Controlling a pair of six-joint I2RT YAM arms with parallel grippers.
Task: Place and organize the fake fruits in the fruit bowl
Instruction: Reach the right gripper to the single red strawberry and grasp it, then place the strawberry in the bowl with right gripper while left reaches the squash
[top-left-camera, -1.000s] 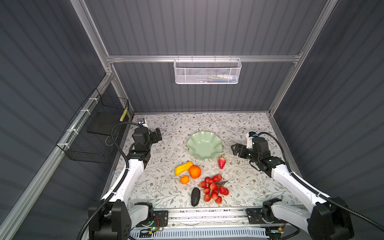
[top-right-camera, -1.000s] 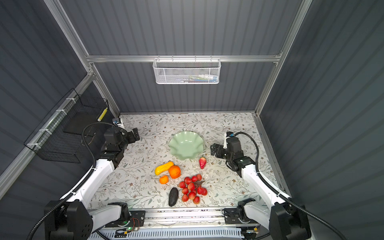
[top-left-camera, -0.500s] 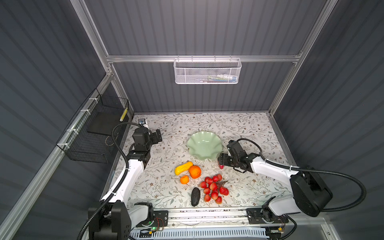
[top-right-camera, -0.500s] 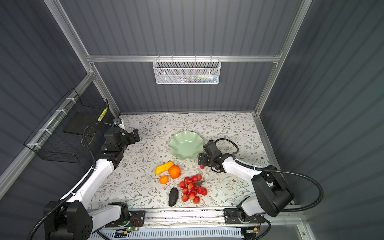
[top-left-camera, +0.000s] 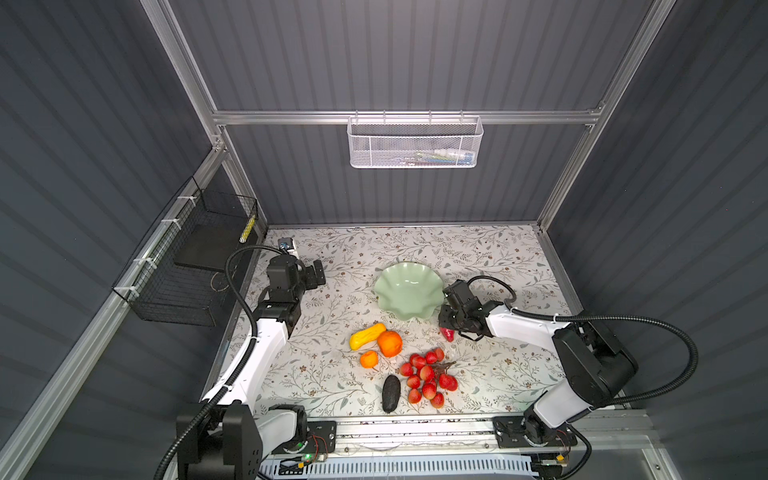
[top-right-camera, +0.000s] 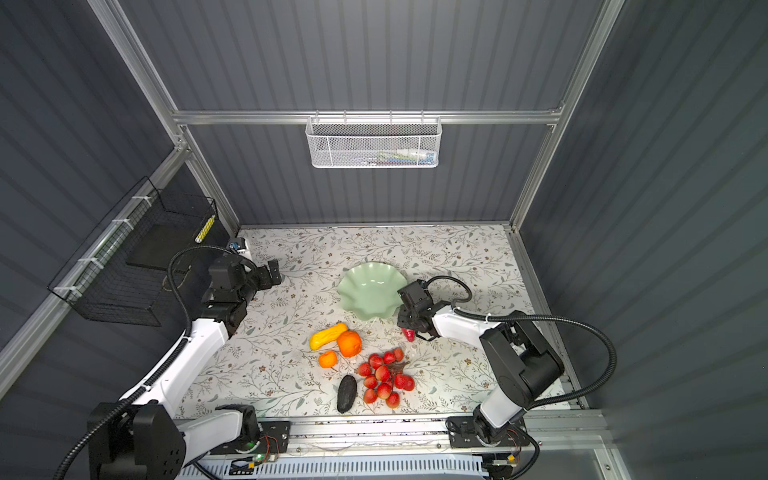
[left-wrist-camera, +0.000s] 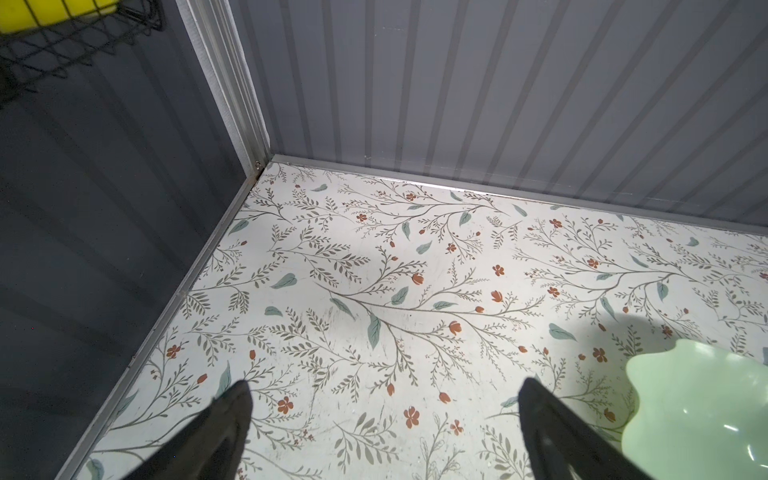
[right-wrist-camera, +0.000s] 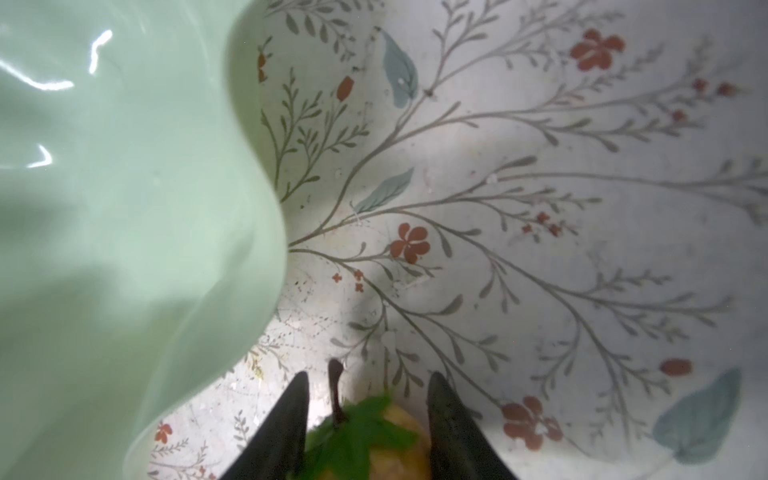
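Beside the fruit bowl (top-left-camera: 405, 291), the red strawberry (right-wrist-camera: 365, 436), green-capped and dark-stemmed, is seen clamped in the right gripper (right-wrist-camera: 368, 376). The left gripper (left-wrist-camera: 385, 382) is held spread wide.

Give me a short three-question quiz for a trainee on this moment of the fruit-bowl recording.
1. True or false: the bowl is empty.
2. Fill in: the left gripper is ___, holding nothing.
3. The strawberry lies: A in the bowl; B between the fingers of the right gripper; C under the left gripper.
Key: 1 true; 2 open; 3 B.
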